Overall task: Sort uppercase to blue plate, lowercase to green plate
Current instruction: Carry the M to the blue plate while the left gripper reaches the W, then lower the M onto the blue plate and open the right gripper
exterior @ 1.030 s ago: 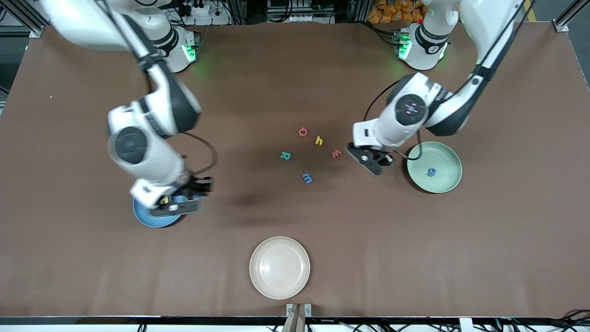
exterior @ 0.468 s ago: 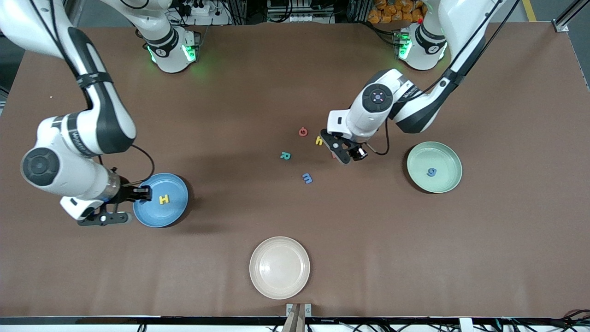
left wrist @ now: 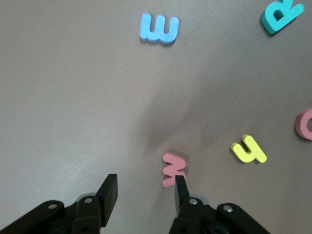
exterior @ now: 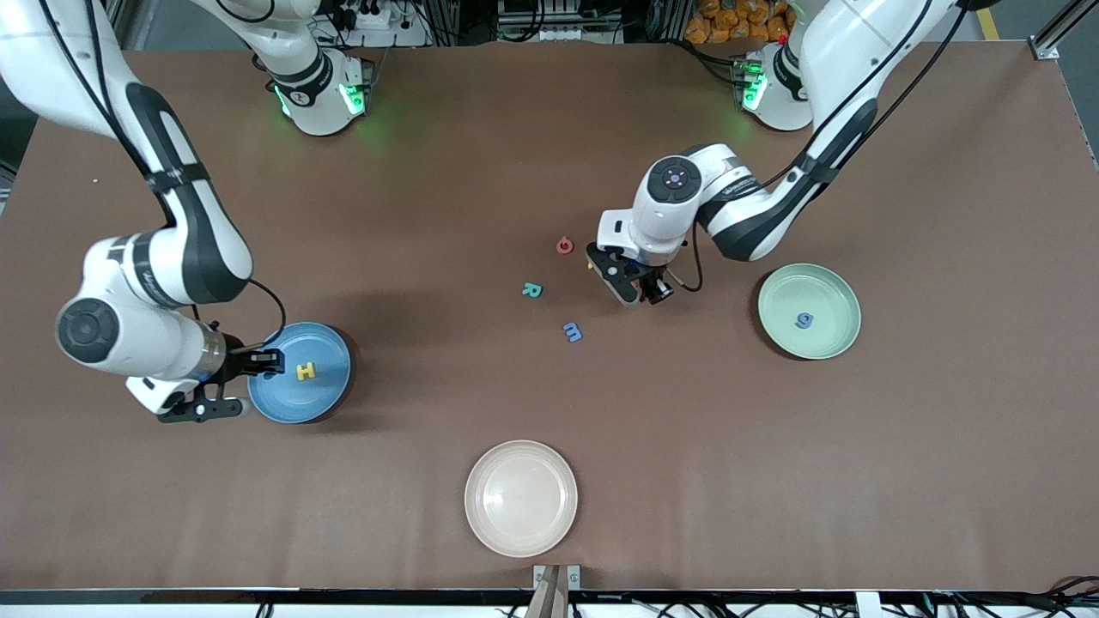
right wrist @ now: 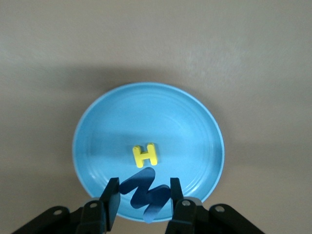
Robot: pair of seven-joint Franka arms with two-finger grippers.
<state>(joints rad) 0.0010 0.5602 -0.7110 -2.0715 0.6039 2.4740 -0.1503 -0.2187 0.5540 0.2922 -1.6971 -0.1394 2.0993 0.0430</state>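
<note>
In the right wrist view my right gripper (right wrist: 144,195) is shut on a dark blue M (right wrist: 146,192), held in the air over the edge of the blue plate (right wrist: 185,122). A yellow H (right wrist: 145,155) lies in that plate. My left gripper (left wrist: 145,190) is open low over the table, and one finger (left wrist: 180,187) is at the edge of the red w (left wrist: 173,168). Near it lie the yellow h (left wrist: 248,148), blue m (left wrist: 159,28), teal R (left wrist: 282,12) and red G (left wrist: 306,124). The green plate (exterior: 837,287) holds a blue g (exterior: 804,320).
A cream plate (exterior: 521,498) stands near the table's front-camera edge, at mid-table. The blue plate (exterior: 326,343) is toward the right arm's end and the green plate toward the left arm's end. The loose letters lie between them, around the red G (exterior: 564,245).
My left gripper has moved from beside the green plate to over the w and h, and its jaws have widened. My right arm swung back to the blue plate's edge, still holding the M.
</note>
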